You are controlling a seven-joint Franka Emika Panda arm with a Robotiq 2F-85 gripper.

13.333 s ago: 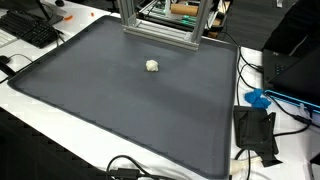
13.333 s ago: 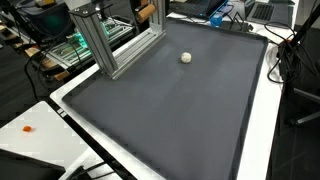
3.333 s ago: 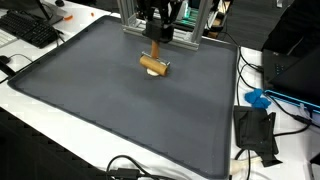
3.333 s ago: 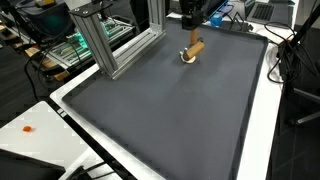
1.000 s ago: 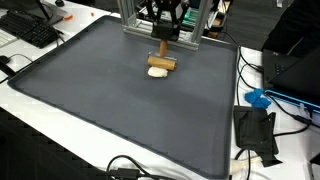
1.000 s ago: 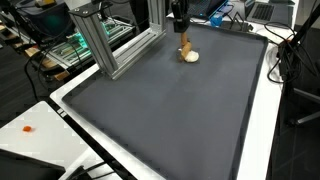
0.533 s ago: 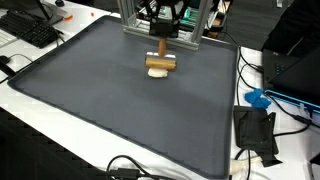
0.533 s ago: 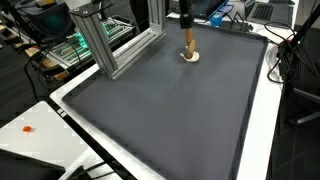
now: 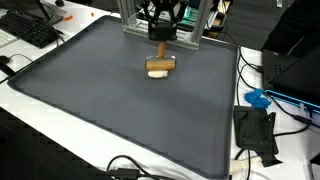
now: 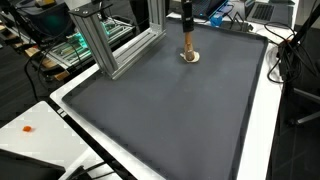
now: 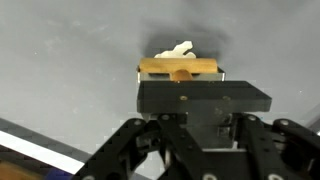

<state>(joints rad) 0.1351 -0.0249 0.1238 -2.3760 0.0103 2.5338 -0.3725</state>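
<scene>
End effector (image 9: 160, 39) clamped on handle of wooden T-shaped tool (image 9: 160, 65), upper centre of frame; tool head touching white dough lump (image 9: 155, 73) on dark surface (image 9: 100, 105)

Remote station, three camera feeds: I can read no text, label, brand or number anywhere. The gripper (image 9: 160, 34), the wooden roller (image 11: 178, 68) clamped in it and the dark mat (image 9: 110, 95) show me no legible marking. The keys of the keyboard (image 9: 30, 28) at the table's edge are too small for me to make out.
</scene>
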